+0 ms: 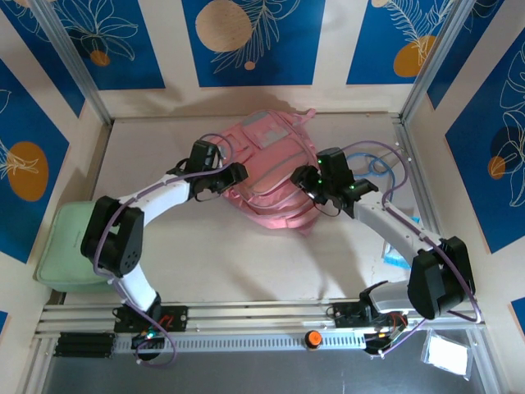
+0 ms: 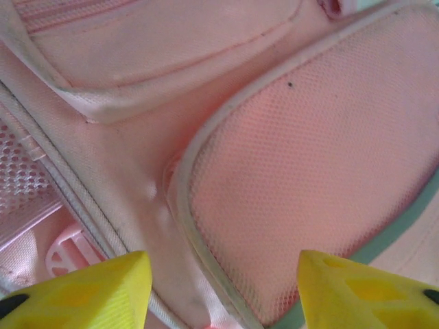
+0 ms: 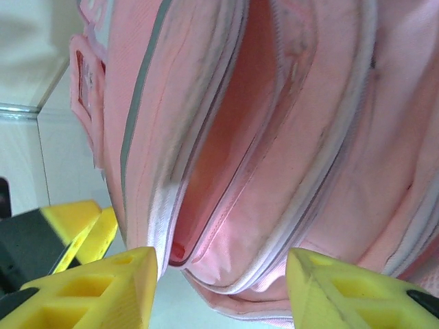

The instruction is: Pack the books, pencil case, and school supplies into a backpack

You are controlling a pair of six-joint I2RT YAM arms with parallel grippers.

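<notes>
Your pink backpack [image 1: 267, 172] lies toward the far middle of the pale beige table [image 1: 246, 254]. Around it stand cream walls [image 1: 328, 49] with blue leaf-print panels, and a pale green pad [image 1: 64, 242] sits at the table's left edge. Your left gripper [image 1: 232, 175] is at the bag's left side and your right gripper [image 1: 310, 185] at its right by an unzipped compartment, both with jaws apart and holding nothing.
</notes>
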